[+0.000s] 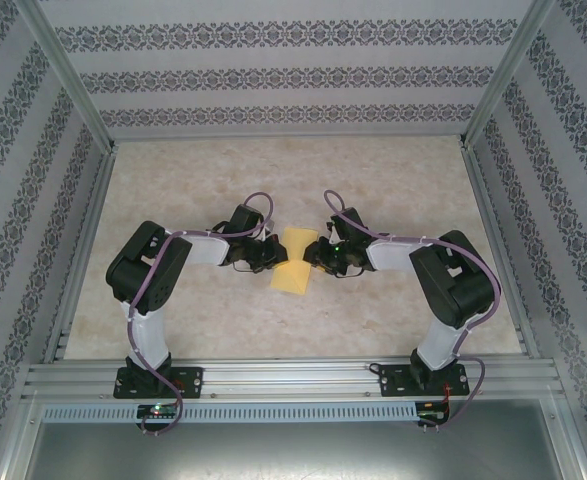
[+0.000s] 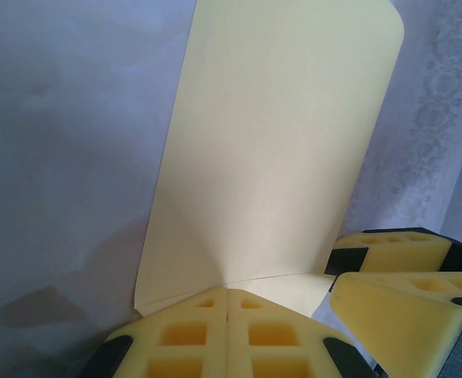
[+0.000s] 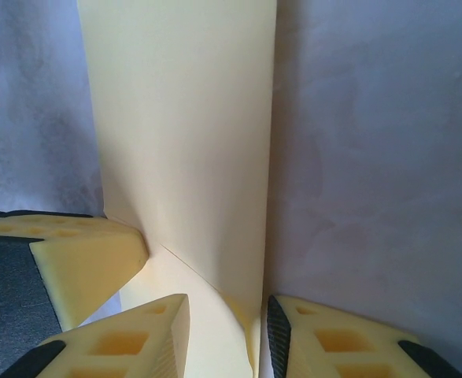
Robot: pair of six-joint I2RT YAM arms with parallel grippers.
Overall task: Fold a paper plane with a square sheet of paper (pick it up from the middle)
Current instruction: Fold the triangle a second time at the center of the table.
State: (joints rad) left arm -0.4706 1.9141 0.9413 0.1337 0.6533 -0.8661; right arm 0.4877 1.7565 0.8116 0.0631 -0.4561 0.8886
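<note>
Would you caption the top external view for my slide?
Left arm and right arm flank the square sheet of paper.

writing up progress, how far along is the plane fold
Early. Done: the square sheet of paper looks folded in half, a narrow strip. In hand: left gripper pinches its edge, right gripper stands open around it. To do: no nose or dart shape yet.
</note>
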